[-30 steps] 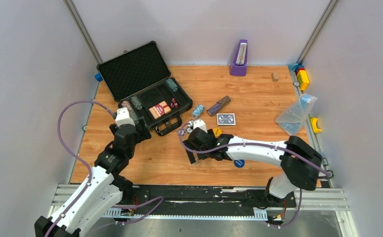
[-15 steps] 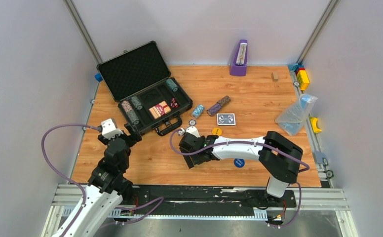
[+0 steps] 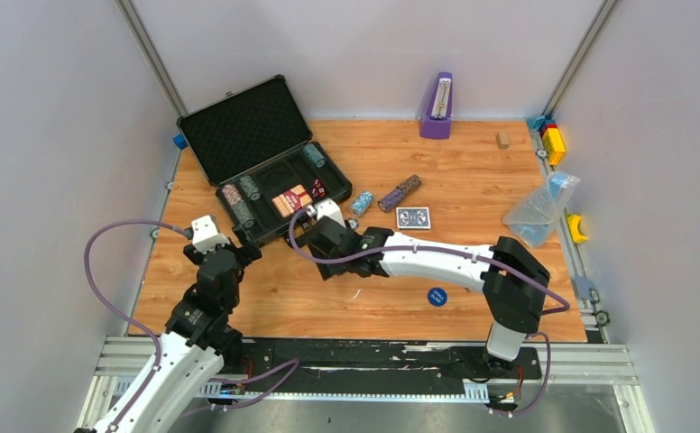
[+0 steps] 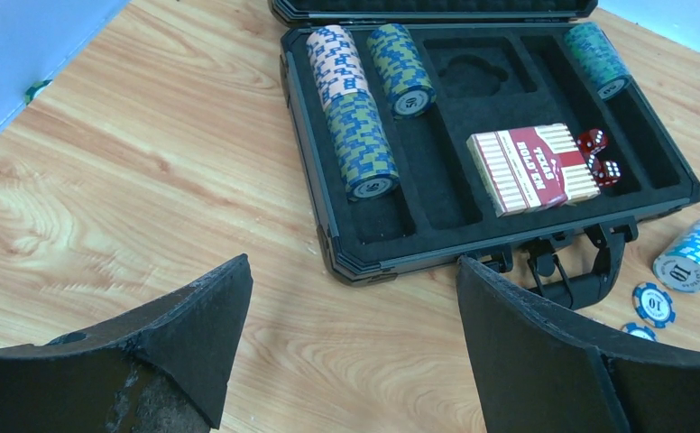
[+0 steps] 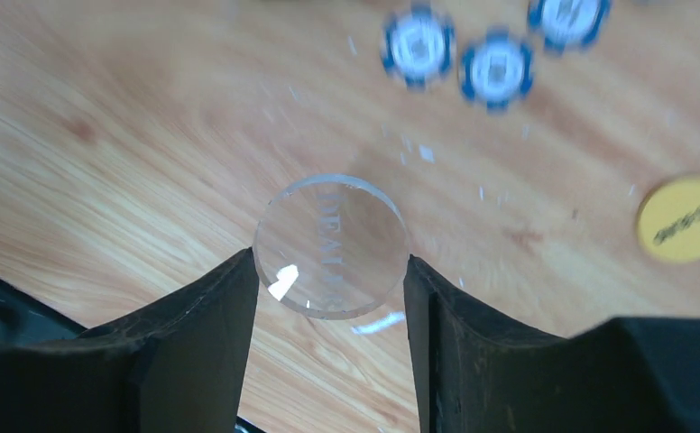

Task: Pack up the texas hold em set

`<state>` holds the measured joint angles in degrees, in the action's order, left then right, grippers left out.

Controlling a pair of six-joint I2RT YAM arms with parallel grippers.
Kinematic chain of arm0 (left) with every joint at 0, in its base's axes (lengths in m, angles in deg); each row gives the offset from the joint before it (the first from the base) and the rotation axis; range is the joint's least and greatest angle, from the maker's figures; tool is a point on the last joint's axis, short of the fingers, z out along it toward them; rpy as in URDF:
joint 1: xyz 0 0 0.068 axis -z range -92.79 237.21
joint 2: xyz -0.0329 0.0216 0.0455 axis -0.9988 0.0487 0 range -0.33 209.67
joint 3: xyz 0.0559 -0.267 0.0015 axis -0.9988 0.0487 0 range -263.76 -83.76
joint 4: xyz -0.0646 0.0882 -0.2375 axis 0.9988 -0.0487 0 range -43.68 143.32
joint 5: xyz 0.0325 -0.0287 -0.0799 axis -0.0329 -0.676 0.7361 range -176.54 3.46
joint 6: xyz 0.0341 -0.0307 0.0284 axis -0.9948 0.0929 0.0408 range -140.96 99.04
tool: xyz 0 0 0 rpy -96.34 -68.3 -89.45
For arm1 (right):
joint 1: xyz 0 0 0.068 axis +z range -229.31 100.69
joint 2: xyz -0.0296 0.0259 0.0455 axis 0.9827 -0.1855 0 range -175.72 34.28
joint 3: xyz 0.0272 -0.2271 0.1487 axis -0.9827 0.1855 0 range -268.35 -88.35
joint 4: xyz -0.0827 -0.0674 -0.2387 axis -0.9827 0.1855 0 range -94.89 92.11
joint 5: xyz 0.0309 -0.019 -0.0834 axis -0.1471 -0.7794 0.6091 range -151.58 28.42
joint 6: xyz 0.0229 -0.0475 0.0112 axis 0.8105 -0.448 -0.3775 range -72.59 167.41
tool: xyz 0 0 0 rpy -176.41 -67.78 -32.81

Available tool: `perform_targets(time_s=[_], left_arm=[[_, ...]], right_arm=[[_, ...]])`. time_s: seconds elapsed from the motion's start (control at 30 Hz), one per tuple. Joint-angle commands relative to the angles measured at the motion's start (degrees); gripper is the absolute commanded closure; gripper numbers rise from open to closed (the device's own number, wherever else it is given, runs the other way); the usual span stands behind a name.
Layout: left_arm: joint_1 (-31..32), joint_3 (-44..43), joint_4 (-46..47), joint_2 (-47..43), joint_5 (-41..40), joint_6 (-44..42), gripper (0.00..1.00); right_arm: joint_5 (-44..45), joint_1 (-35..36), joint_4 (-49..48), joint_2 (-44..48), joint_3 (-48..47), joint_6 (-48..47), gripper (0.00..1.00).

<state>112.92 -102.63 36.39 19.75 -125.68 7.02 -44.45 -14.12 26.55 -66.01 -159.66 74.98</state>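
Inside briefcase (image 4: 326, 230), chip rolls (image 4: 351, 108), deck (image 4: 533, 169), dice (image 4: 601, 158), left gripper (image 4: 351, 280) wide, right gripper (image 5: 331, 263) holding clear button (image 5: 328, 225).

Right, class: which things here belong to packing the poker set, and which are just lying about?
Belong: briefcase, chip rolls, red card deck, dice, clear dealer button, loose chips, blue card deck.
Lying about: purple metronome, coloured blocks, plastic bag.

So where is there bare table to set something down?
Bare wood: between the metronome and the plastic bag, and the near edge between the left arm and blue round button. Crowded in front of the case: loose chips, chip rolls, card deck, right gripper.
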Motion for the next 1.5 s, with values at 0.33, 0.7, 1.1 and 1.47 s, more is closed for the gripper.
perform_targets(time_s=[0.33,0.7,1.1,1.47], left_arm=[[-0.31,0.5,2.09,-0.77,-2.23,1.08,0.09],[-0.31,0.54,2.27,-1.02,-2.01,1.18,0.1],[-0.31,0.54,2.25,-0.96,-2.07,1.27,0.1],[-0.31,0.62,2.47,-0.79,-1.92,1.29,0.1]], right_arm=[[17.7,-2.76,-28.24,-5.01,-30.62,-22.97,0.76],[15.2,-3.91,-45.16,-11.79,-32.56,-28.8,0.82],[3.36,-7.51,-35.86,-22.33,-38.95,-21.94,0.84],[-2.86,-11.88,-23.4,-29.41,-46.0,-14.3,0.83]])
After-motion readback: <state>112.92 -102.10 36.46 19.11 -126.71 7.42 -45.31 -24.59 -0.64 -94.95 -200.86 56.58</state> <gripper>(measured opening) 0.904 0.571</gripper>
